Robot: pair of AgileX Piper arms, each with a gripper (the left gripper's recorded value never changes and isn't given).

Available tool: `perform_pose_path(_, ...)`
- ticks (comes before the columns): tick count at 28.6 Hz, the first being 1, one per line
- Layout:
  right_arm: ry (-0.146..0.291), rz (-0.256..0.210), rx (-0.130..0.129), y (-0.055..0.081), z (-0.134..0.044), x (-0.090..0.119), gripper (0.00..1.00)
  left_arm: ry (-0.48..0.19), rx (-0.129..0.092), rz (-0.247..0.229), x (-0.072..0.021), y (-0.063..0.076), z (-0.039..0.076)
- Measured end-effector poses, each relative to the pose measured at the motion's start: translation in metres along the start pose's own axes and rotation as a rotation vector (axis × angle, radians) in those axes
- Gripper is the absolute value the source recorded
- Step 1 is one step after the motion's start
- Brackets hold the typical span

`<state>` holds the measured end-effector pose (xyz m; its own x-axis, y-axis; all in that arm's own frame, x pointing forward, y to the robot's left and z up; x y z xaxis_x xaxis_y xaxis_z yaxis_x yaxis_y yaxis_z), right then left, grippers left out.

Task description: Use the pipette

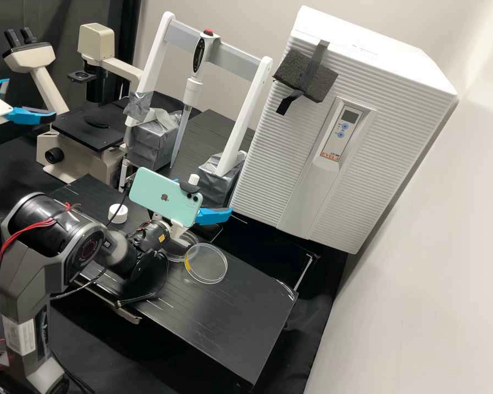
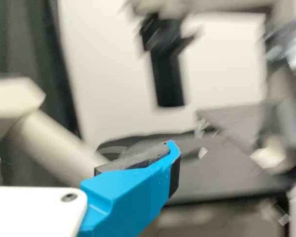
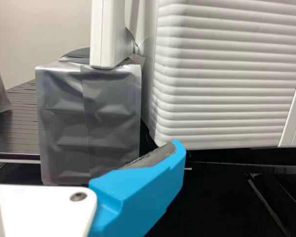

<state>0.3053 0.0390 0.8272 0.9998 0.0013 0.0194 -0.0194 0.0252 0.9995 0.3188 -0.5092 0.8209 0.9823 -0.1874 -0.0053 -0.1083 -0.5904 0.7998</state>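
The pipette (image 1: 193,76) hangs upright from the crossbar of a white stand (image 1: 241,126), its tip pointing down above the black bench. My right gripper (image 1: 211,210) is low beside the stand's taped foot block (image 3: 89,118), open and holding nothing. One of its blue fingers (image 3: 143,192) is close to the block. My left gripper (image 1: 30,106) is at the far left by the microscope (image 1: 76,137), open and holding nothing, well away from the pipette. Its blue finger (image 2: 138,187) is in front of blurred microscope parts.
A clear petri dish (image 1: 205,262) lies on the black ridged platform (image 1: 224,323) just in front of the right gripper. A small white cap (image 1: 118,212) sits to the left. A large white ribbed appliance (image 1: 334,120) stands right of the stand.
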Motion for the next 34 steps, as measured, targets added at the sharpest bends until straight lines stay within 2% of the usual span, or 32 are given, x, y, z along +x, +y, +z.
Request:
perform_pose_path(4, 0.0, 0.0, 0.0, 0.0, 0.0, 0.0, 1.0, -0.115, -0.002, 0.082, 0.0106, 0.024, 0.03)
perform_pose_path(5, 0.0, 0.0, 0.0, 0.0, 0.0, 0.0, 1.0, -0.141, 0.003, 0.1, 0.0127, 0.029, 0.036)
perform_pose_path(7, 0.0, 0.0, 0.0, 0.0, 0.0, 0.0, 1.0, -0.199, -0.005, 0.136, 0.0163, 0.04, 0.051)
perform_pose_path(8, 0.0, 0.0, 0.0, 0.0, 0.0, 0.0, 1.0, -0.219, -0.01, 0.147, 0.0171, 0.043, 0.056)
perform_pose_path(11, 0.005, 0.004, 0.002, 0.005, -0.003, -0.006, 1.0, -0.269, 0.0, 0.177, 0.0195, 0.054, 0.068)
perform_pose_path(13, 0.04, 0.022, 0.012, 0.018, -0.013, -0.018, 1.0, -0.302, 0.0, 0.185, 0.0201, 0.057, 0.076)
perform_pose_path(15, 0.081, 0.052, 0.024, 0.028, -0.022, -0.027, 1.0, -0.322, -0.01, 0.181, 0.0203, 0.058, 0.078)
perform_pose_path(17, 0.14, 0.094, 0.041, 0.042, -0.035, -0.036, 1.0, -0.333, -0.021, 0.171, 0.0203, 0.057, 0.079)
perform_pose_path(19, 0.195, 0.137, 0.051, 0.051, -0.045, -0.043, 1.0, -0.332, -0.035, 0.156, 0.0206, 0.056, 0.079)
perform_pose_path(20, 0.206, 0.147, 0.051, 0.053, -0.047, -0.044, 1.0, -0.331, -0.039, 0.149, 0.0207, 0.056, 0.079)
perform_pose_path(27, 0.213, 0.153, 0.049, 0.055, -0.049, -0.047, 1.0, -0.333, -0.037, 0.142, 0.0207, 0.055, 0.079)
perform_pose_path(29, 0.213, 0.153, 0.049, 0.055, -0.049, -0.047, 1.0, -0.334, -0.045, 0.141, 0.0207, 0.055, 0.079)
perform_pose_path(30, 0.219, 0.151, 0.049, 0.057, -0.053, -0.047, 1.0, -0.339, -0.054, 0.138, 0.0206, 0.055, 0.08)
perform_pose_path(31, 0.181, 0.103, 0.092, 0.058, -0.066, -0.039, 1.0, -0.365, -0.119, 0.12, 0.02, 0.054, 0.081)
perform_pose_path(32, 0.183, 0.081, 0.122, 0.063, -0.082, -0.034, 1.0, -0.386, -0.154, 0.106, 0.0195, 0.054, 0.083)
perform_pose_path(33, 0.217, 0.068, 0.14, 0.072, -0.104, -0.029, 1.0, -0.405, -0.171, 0.096, 0.0189, 0.053, 0.085)
perform_pose_path(34, 0.277, 0.081, 0.138, 0.081, -0.123, -0.029, 1.0, -0.424, -0.179, 0.085, 0.0183, 0.053, 0.086)
